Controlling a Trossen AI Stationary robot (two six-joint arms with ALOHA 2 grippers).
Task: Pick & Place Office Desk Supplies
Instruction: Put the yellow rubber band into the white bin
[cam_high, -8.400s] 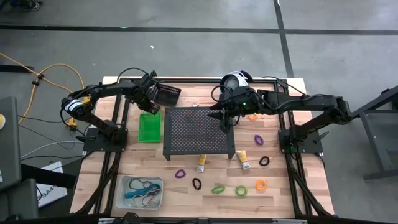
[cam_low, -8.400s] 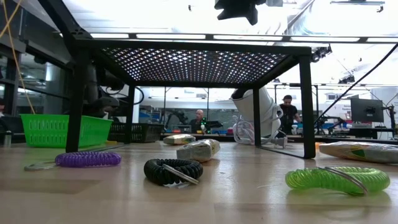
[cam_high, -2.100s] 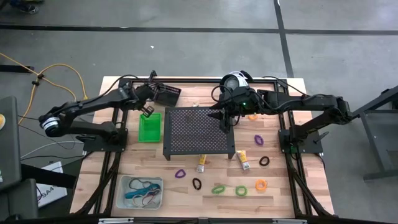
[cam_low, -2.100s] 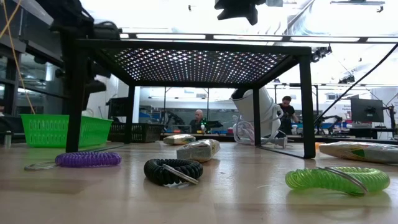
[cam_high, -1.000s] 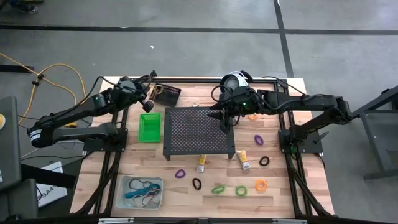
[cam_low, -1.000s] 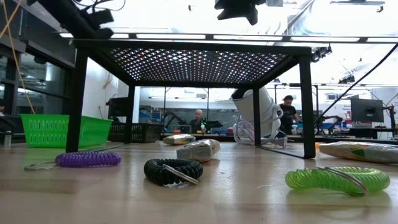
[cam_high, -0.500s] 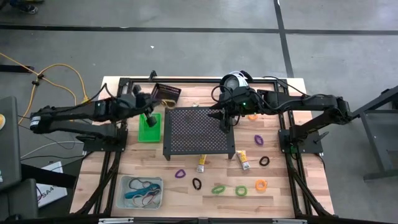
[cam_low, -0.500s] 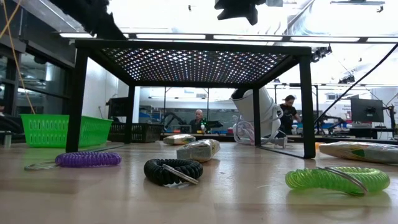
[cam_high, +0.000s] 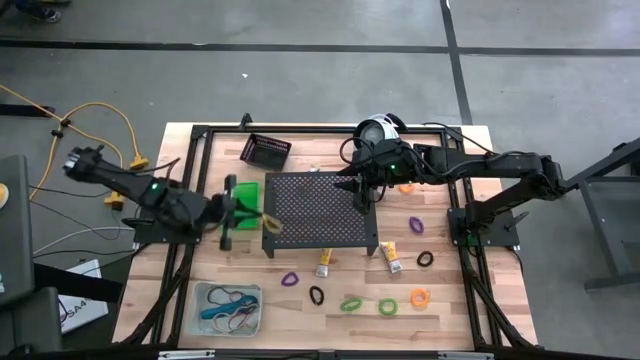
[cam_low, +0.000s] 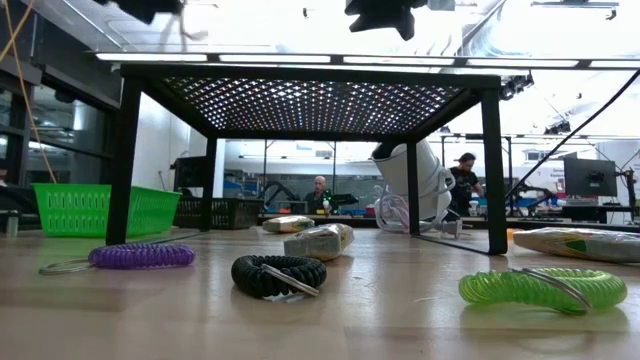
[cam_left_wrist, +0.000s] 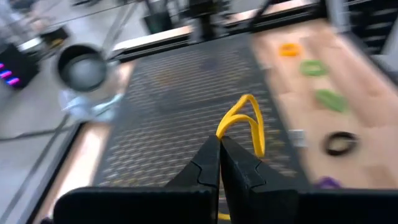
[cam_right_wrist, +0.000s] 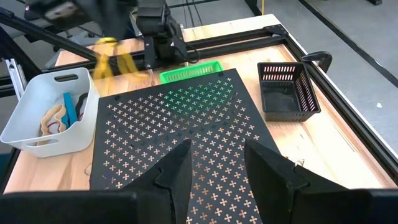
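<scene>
My left gripper (cam_high: 250, 214) hangs over the green bin (cam_high: 243, 190) by the black perforated stand's (cam_high: 320, 212) left edge, shut on a yellow rubber band (cam_left_wrist: 247, 119). My right gripper (cam_right_wrist: 214, 163) stands open above the stand's top, holding nothing. The black bin (cam_high: 265, 150) sits at the far left. Near the front left the clear bin (cam_high: 228, 308) holds several bands. Loose loops, such as a purple one (cam_high: 290, 279), a black one (cam_high: 317, 295) and a green one (cam_high: 351, 302), lie on the wood with two yellow tubes (cam_high: 324, 263) near the front. My left gripper pinches one end of the yellow rubber band (cam_left_wrist: 224, 132) between its two shut fingertips. The fingers come from the table's left, slanting slightly down. The rest of the loop sticks out beyond the tips, lifted clear above the stand's left side.
A round white-and-silver device (cam_high: 378, 130) with a cable sits at the far edge behind the stand. More loops, such as an orange one (cam_high: 419, 297) and a purple one (cam_high: 416, 224), lie right of the stand. Dark frame rails (cam_high: 190, 250) run along both table sides.
My left gripper, shut on the yellow band, has swung from beside the black bin at the far left toward the table's near edge, past the green bin to the stand's left side, turning as it went. The band has been lifted clear.
</scene>
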